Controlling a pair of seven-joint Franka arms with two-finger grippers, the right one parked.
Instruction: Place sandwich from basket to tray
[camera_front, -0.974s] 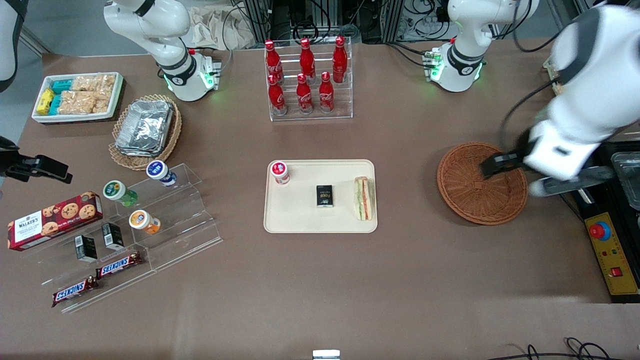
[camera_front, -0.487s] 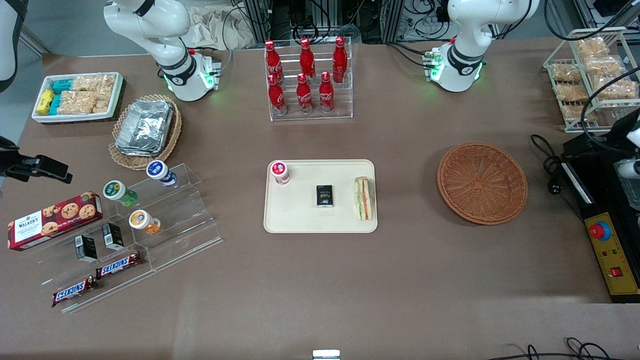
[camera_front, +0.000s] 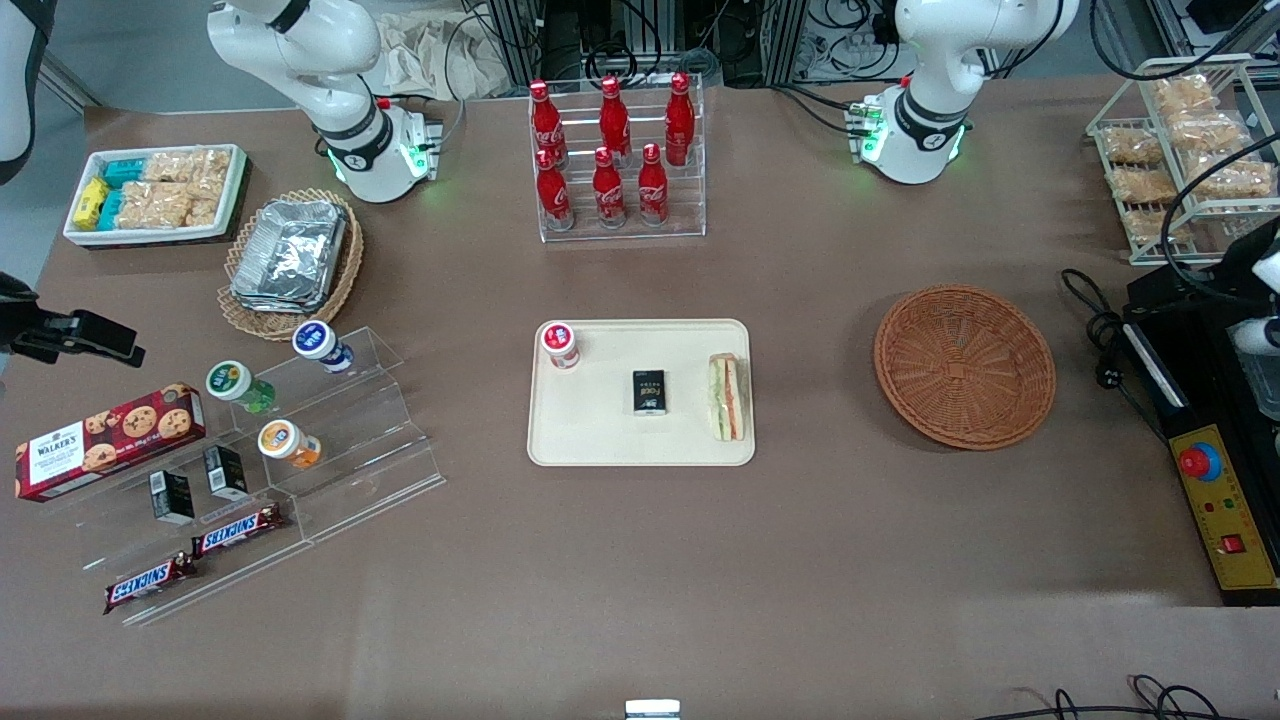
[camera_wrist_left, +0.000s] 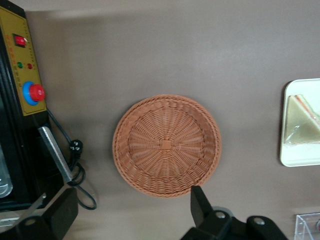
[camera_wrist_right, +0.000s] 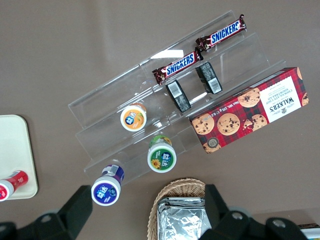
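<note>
The sandwich (camera_front: 727, 397) already lies on the tray (camera_front: 600, 440), tucked against the tray's short edge that faces the working arm's end of the tabletop, with its long axis running from the tray's edge nearest the front camera toward the edge farthest from it, filling stripe upward. The basket (camera_front: 964, 365) sits bare on the tabletop, well apart from the tray and nearer the working arm's end, with nothing in it. The gripper (camera_wrist_left: 130, 212) hangs high above the basket, its two dark fingers spread wide and holding nothing; from the wrist camera the basket shows whole beneath it and a corner of the tray with the sandwich (camera_wrist_left: 301, 120) shows off to one side. So the sandwich lies sideways from the gripper, past the basket toward the middle of the tabletop. To my eye the placing is done, and any further move would only be the arm clearing off. A small black box (camera_front: 650, 391) and a red-capped jar (camera_front: 560, 344) share the tray.
</note>
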